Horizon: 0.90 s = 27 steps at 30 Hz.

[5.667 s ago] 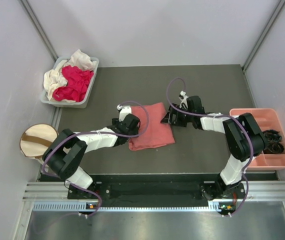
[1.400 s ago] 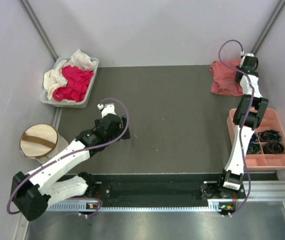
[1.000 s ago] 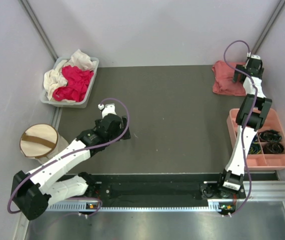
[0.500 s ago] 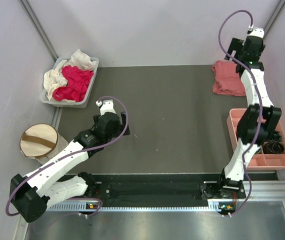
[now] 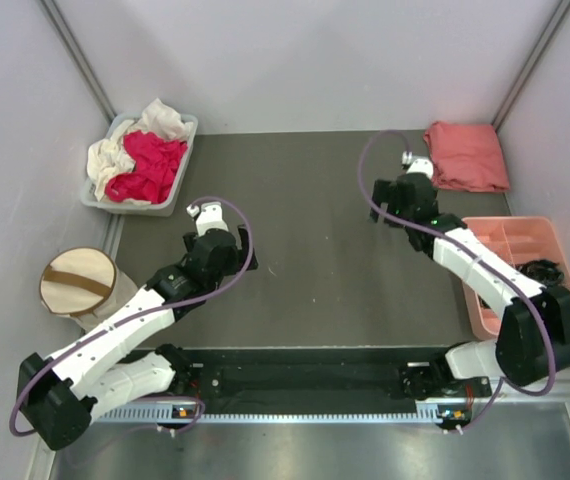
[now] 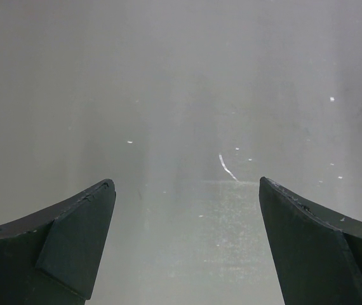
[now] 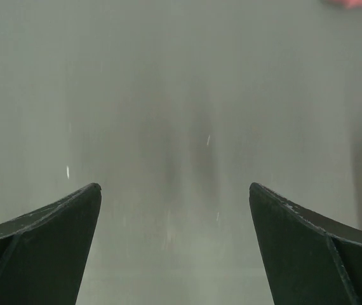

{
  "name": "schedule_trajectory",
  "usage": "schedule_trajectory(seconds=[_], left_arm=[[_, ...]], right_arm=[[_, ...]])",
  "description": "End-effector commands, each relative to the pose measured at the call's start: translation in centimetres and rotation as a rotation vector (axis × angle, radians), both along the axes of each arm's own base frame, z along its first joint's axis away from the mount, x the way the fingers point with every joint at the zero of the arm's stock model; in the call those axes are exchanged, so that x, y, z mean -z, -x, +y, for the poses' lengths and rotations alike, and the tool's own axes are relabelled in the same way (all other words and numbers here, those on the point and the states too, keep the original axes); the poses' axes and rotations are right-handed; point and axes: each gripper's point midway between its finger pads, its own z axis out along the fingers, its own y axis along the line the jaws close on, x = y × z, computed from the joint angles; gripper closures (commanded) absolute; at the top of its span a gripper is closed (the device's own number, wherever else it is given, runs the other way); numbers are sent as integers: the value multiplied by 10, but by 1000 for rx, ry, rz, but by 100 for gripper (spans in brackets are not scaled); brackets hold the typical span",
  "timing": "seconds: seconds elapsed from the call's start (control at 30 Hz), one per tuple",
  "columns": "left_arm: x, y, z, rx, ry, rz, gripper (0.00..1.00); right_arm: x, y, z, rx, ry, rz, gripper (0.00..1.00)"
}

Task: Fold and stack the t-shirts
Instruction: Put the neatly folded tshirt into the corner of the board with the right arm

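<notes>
Dark worktop point(image 5: 315, 260) below: my left gripper point(image 6: 186, 183) and right gripper point(image 7: 174, 187) hang wide apart, holding nothing. I see the folded pink shirt point(image 5: 467, 157) at the far right corner. The red shirt point(image 5: 150, 165) and white shirt point(image 5: 105, 158) lie in the bin point(image 5: 188, 126).

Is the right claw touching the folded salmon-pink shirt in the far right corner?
Apart. The top view shows the right claw over bare mat, clear of the folded shirt; the wrist view shows its jaws open and empty.

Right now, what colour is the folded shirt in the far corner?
The shirt is salmon pink; the top view shows it best.
</notes>
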Motion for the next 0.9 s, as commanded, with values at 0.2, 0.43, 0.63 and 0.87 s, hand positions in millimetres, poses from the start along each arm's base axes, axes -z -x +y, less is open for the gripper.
schedule_trajectory(seconds=[0.2,0.43,0.63,0.87], left_arm=[[-4,-4,17,-66,-28,-64,1],[-1,-1,18,-68,7,-97,1],[2,-3,14,-74,31,-97,1],[15,-6,12,-86,26,-77,1]], right_arm=[[-3,86,25,5,27,-36,1],[16,131,22,3,33,-5,1],[37,155,17,21,28,26,1],[43,162,33,-41,-21,25,1]])
